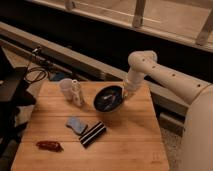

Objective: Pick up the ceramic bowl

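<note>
The ceramic bowl (107, 99) is round, glossy and dark, with pale reflections inside. It is tilted toward the camera and its right side is raised off the wooden table (130, 145). My gripper (123, 93) is at the bowl's right rim, shut on that rim. The white arm (165, 75) comes in from the right and bends down to it.
A white mug (66, 88) and a white upright object (77, 95) stand left of the bowl. A blue sponge (76, 125), a black striped packet (93, 134) and a reddish-brown item (49, 145) lie at the front left. Black equipment (12, 95) with cables is at the left edge.
</note>
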